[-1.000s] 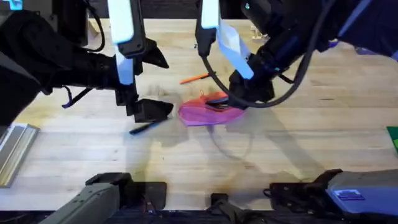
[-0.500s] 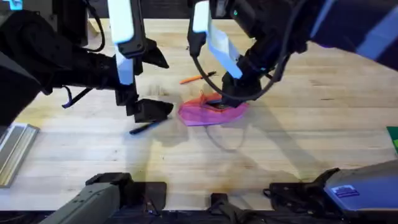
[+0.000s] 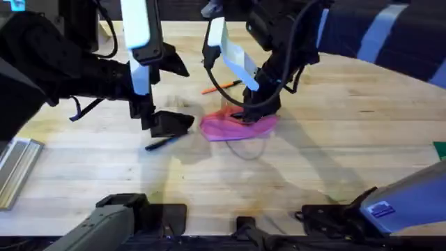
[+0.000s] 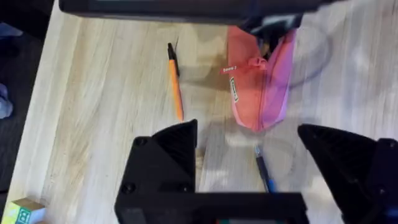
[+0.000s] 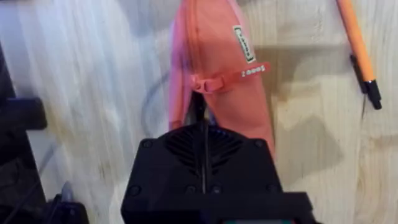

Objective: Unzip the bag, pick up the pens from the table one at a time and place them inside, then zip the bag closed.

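Bag point(image 3: 237, 127) under right pincer point(image 3: 245, 113), fingers closed

A ribbed silver metal rail point(image 3: 14, 171) lies at the table point(image 3: 334, 167) edge, well apart from the left tool point(image 3: 171, 124), on the side away from the right tool point(image 3: 245, 113) and nearer the arm bases than the left tool is. A flat green piece point(image 3: 440, 149) lies well apart from the right tool, on its outer side; what it is cannot be told. In the left wrist view a small toy block point(image 4: 22, 213) with green and yellow faces stands by the table's edge, well off to one side of the left tool. Beyond that edge lies dark floor point(image 4: 18, 68), with a bluish-grey scrap point(image 4: 4, 102) on it, too blurred to name.
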You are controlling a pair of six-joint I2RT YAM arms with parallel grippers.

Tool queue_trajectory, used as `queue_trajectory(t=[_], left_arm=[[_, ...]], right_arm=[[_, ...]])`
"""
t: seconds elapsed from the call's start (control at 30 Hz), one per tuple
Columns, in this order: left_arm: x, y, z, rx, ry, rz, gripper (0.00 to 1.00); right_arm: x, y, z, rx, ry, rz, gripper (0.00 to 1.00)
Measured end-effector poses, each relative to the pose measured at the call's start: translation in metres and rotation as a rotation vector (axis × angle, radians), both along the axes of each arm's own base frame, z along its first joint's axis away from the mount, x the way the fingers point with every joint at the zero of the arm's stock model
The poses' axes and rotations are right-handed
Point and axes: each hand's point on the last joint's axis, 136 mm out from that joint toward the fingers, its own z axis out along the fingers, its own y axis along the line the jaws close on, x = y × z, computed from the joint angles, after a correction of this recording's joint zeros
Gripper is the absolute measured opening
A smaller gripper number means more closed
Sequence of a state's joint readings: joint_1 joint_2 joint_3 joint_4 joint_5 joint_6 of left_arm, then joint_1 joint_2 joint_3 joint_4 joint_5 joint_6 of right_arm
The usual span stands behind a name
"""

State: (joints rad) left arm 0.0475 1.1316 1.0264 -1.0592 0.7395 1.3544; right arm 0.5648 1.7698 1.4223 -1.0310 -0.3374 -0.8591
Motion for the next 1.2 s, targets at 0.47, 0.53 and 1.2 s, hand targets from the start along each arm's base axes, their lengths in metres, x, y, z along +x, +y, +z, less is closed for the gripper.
queue_trajectory(t=[0.47,0.53,1.2], left_arm=[[0.0,0.0,0.0,0.0,0.0,0.0,0.994],[0.0,0.0,0.0,0.0,0.0,0.0,0.994],[0.0,0.001,-0.001,0.006,0.0,0.002,0.993]], right_arm=[[0.017,0.007,-0.032,-0.038,0.035,-0.092,0.031],[0.017,0.007,-0.032,-0.038,0.035,-0.095,0.031],[0.013,0.014,-0.029,-0.012,0.049,-0.085,0.997]])
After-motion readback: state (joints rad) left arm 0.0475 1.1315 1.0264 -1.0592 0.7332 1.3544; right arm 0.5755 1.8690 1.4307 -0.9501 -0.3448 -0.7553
